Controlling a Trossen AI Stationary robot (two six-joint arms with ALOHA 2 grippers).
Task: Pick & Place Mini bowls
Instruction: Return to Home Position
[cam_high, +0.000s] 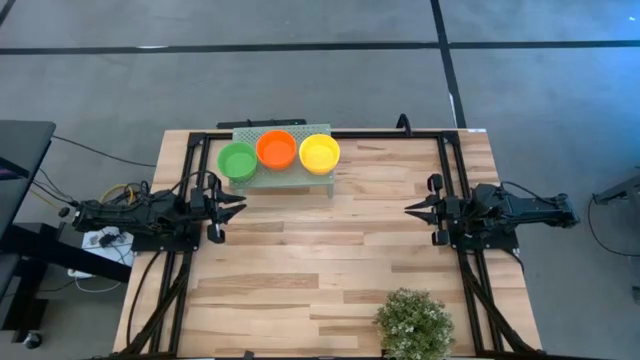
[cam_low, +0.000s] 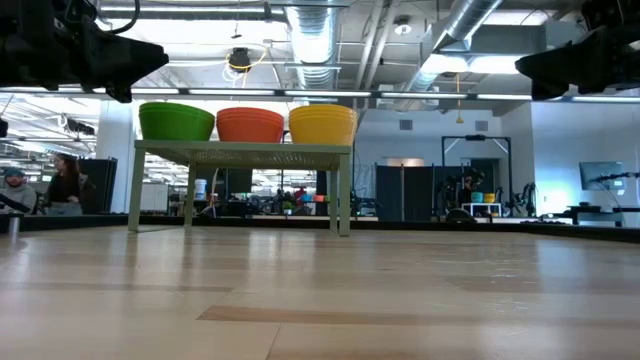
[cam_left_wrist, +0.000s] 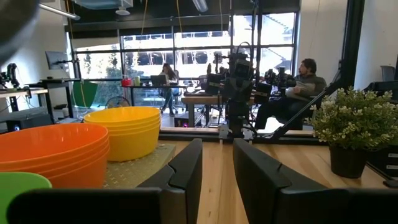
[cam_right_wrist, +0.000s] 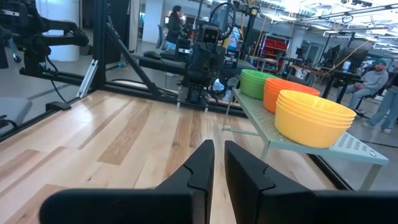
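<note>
— What is seen on the stand (cam_high: 290, 179)?
— Stacked green bowls (cam_high: 238, 161), orange bowls (cam_high: 277, 149) and yellow bowls (cam_high: 319, 153), side by side.
— And the fingers (cam_left_wrist: 186, 171)?
— Nothing is held: left gripper (cam_high: 235, 207) narrowly parted, right gripper (cam_high: 415, 209) almost closed.

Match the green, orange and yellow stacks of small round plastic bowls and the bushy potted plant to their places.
1. green plastic bowl stack
2. orange plastic bowl stack
3. yellow plastic bowl stack
4. bushy green potted plant

A. middle of the pale green perforated stand
B. table top, nearer the right gripper
C. stand's end nearer the left gripper
D. stand's end nearer the right gripper

Pairs: 1-C, 2-A, 3-D, 4-B.
</note>
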